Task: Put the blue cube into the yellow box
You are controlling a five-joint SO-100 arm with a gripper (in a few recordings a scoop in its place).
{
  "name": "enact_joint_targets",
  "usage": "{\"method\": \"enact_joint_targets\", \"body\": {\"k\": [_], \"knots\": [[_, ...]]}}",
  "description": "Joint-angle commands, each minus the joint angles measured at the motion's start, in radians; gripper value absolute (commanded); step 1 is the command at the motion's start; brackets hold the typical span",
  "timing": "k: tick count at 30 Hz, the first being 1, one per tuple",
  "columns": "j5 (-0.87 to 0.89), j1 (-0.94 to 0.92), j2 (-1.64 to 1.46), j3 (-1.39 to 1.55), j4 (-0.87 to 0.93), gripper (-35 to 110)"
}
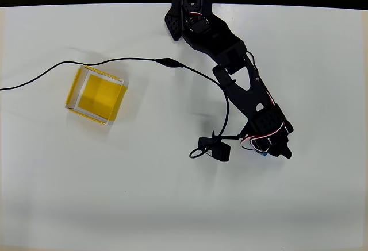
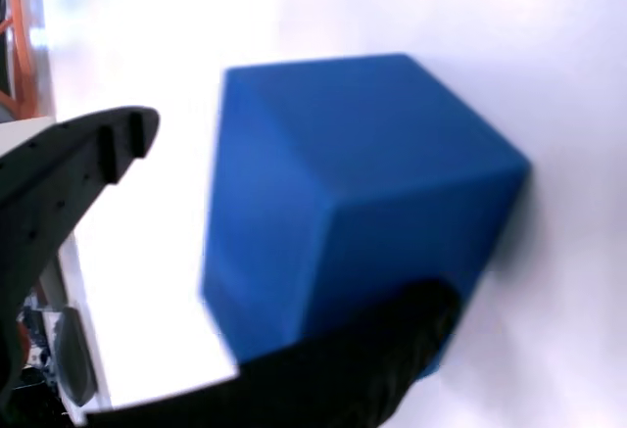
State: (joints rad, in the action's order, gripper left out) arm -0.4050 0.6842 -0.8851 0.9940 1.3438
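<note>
No readable text, label, brand, number or sign appears in either view: the blue cube (image 2: 353, 203), the yellow box (image 1: 96, 95) and the white surface (image 1: 172, 205) all show plain, unmarked faces

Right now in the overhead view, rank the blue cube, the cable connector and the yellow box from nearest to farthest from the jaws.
1. blue cube, a sliver at the gripper, lower right.
2. cable connector, up and left.
3. yellow box, far left.
</note>
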Motion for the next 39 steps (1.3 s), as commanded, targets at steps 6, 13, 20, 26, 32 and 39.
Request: {"method": "enact_joint_targets", "body": {"k": [6, 13, 20, 26, 32, 39], "knots": [[-0.025, 0.032, -0.026, -0.098, 0.014, 42], [-0.058, 0.044, -0.025, -0.094, 0.006, 28], [-0.132, 0.051, -0.046, -0.067, -0.005, 16], [-0.219, 0.032, -0.137, -0.018, 0.008, 12], [-0.305, -0.031, -0.308, 0.011, 0.060, 11], [-0.420, -0.190, -0.577, 0.147, 0.069, 12]]}}
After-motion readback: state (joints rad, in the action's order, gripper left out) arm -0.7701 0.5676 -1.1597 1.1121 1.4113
